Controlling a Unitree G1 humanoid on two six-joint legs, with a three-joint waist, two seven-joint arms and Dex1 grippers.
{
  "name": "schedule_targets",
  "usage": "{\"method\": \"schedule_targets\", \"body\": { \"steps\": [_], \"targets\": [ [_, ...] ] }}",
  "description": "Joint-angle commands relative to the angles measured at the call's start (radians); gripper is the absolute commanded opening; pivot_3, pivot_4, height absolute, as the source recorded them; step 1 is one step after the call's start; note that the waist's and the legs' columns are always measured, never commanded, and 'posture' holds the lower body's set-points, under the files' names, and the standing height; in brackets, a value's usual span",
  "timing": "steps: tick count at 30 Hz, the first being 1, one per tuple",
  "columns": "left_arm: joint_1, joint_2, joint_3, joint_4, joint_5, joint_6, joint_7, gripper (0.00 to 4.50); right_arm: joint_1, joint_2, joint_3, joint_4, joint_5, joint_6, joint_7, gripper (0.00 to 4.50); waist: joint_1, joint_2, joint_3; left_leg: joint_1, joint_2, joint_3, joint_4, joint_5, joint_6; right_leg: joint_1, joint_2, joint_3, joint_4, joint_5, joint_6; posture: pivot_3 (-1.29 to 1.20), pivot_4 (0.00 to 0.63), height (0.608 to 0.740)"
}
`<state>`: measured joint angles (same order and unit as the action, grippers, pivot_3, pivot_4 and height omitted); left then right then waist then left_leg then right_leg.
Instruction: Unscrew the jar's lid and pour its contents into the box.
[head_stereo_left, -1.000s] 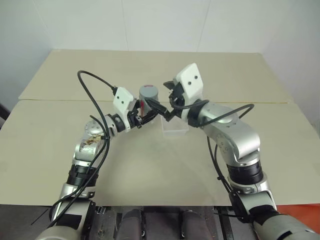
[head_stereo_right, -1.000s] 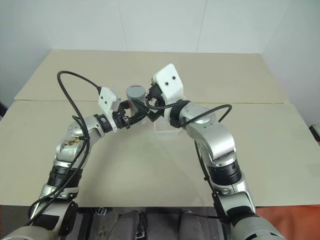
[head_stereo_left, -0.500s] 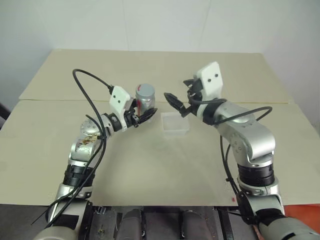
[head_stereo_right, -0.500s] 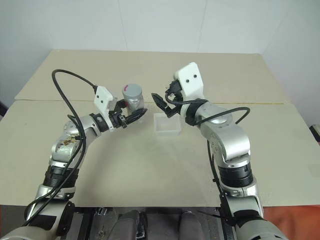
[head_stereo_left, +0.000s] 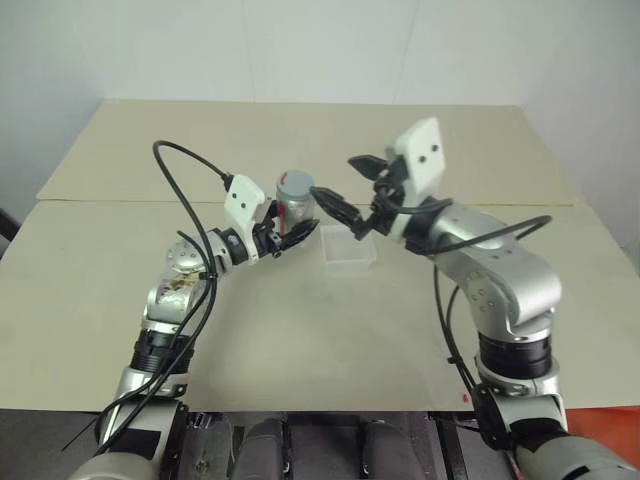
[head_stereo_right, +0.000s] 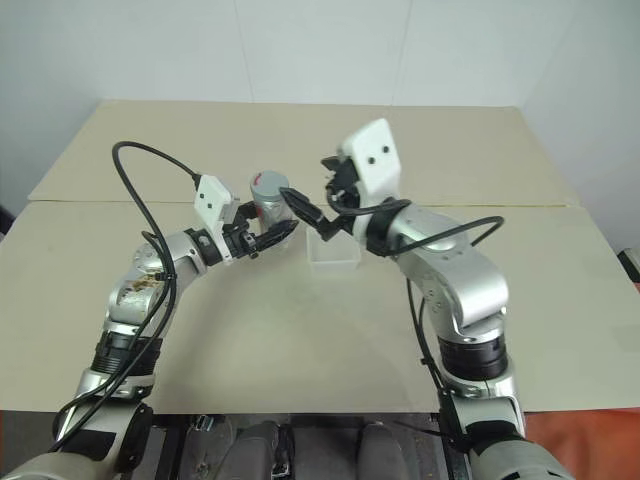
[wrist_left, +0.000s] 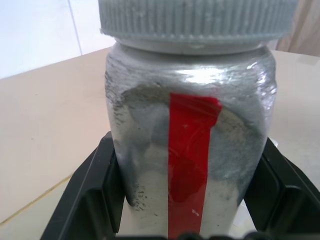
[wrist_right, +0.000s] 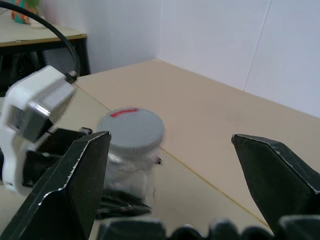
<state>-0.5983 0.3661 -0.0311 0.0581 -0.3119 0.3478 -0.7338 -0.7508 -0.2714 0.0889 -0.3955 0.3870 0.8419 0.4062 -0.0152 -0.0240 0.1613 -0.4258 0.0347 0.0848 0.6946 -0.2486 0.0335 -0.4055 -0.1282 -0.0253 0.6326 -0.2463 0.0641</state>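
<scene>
A: Status?

B: My left gripper (head_stereo_left: 293, 226) is clamped on the jar (head_stereo_left: 294, 203), upright, held just above the table (head_stereo_left: 300, 330), centre frame in the head views. Lid (head_stereo_left: 295, 184) still on. My right gripper (head_stereo_left: 345, 192) stands wide apart, holding nothing.

A: What changed?

B: Half a second ago the right pincer was out over the box (head_stereo_left: 349, 248), clear of the jar. Now it has swung back toward the lid, one finger just beside it. Looks like re-approach for another twist; unscrewing not finished.

A: Wrist cams add anything?

B: Left wrist: red stripe (wrist_left: 191, 160), grey residue inside the glass, both pads on the walls. Contents not discernible. Right wrist: lid top (wrist_right: 131, 130) sits left of centre between my fingers, so not yet lined up.
</scene>
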Motion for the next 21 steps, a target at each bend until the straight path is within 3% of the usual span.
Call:
{"method": "schedule_targets", "body": {
  "steps": [1,21],
  "targets": [
    [-0.034,-0.019,-0.012,-0.021,0.003,-0.027,0.0,2.77,-0.056,0.026,0.055,0.035,-0.062,-0.042,-0.036,4.49,0.001,0.0,0.0,0.0,0.0,0.0,0.0,0.0,0.0,0.0,0.0,0.0,0.0,0.0,0.0,0.0,0.15,0.74],
    [-0.006,-0.01,-0.012,-0.064,-0.004,-0.015,0.003,2.77,-0.093,0.076,0.058,0.126,-0.139,-0.085,-0.053,4.49,0.002,0.0,0.0,-0.001,0.0,0.0,0.0,0.0,-0.001,0.0,0.0,0.0,-0.001,0.0,0.0,0.0,0.15,0.74]
  ]
}}
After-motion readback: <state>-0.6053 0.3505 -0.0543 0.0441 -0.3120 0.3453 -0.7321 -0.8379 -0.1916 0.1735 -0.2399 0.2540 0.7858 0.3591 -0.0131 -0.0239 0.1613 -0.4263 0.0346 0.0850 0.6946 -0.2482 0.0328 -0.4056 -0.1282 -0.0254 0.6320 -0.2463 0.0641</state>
